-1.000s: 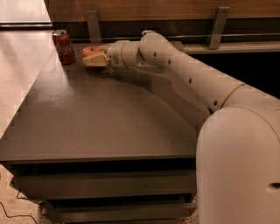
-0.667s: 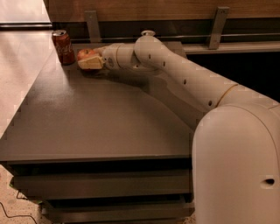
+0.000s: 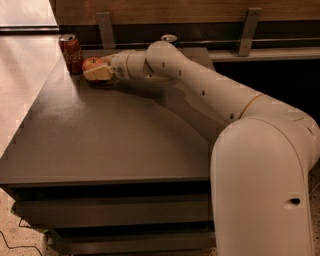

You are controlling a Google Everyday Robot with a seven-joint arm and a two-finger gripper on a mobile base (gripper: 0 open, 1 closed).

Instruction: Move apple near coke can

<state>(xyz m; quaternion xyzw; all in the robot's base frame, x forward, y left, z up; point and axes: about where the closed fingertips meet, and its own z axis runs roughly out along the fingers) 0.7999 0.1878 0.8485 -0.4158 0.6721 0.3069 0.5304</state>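
at the far left corner of the dark grey table [image 3: 100,140], the gripper [image 3: 96,70] is sitting low over the top, opening around the apple [image 3: 91,62]. one pale finger [image 3: 98,74] is showing on the near side of the fruit; the other is hiding behind it. the apple is showing red-orange above that finger with its underside hidden, so can't tell if it's touching the table or hanging just off it. the coke can [image 3: 70,52] is standing upright just left of the apple, by the table's back-left edge. the gap between the two is looking very small; can't tell if they're touching. the white arm [image 3: 200,82] is reaching in from the lower right and running diagonally across the table toward the far left, with its big shoulder housing [image 3: 260,190] filling the near-right corner. the wrist is lying roughly level, pointing left at the can. a second can [image 3: 169,38], silver top and dark body, is peeking out behind the arm at the back edge, well apart from the apple. a wood-panelled wall [image 3: 200,10] with metal brackets [image 3: 248,30] is running along behind the table. pale floor [image 3: 20,90] is showing off to the left.
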